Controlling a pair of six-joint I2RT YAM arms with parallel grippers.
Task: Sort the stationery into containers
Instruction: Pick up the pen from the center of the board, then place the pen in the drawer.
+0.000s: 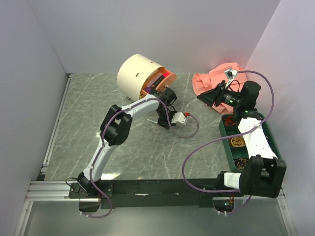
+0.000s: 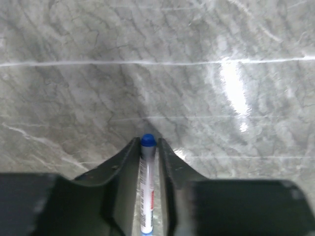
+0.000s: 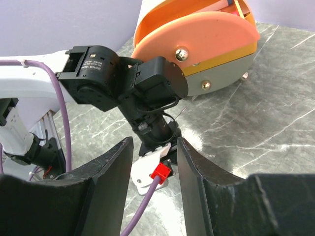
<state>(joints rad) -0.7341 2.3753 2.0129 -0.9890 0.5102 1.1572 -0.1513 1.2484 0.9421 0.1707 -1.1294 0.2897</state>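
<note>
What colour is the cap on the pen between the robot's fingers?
Blue. The cap of the pen shows best in the left wrist view.

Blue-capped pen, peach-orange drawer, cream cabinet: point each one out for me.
Blue-capped pen [image 2: 147, 196]: left wrist view, on the white barrel below the cap.
Peach-orange drawer [image 3: 206, 42]: right wrist view, on its flat front face.
Cream cabinet [image 1: 135, 71]: top external view, on the curved side wall.

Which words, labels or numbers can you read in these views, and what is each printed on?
None is readable.
Blue-capped pen between the left fingers: dark and red print along its white barrel, too blurred to read.
Black motor housing in the right wrist view: faint pale lettering, too small to read.
</note>
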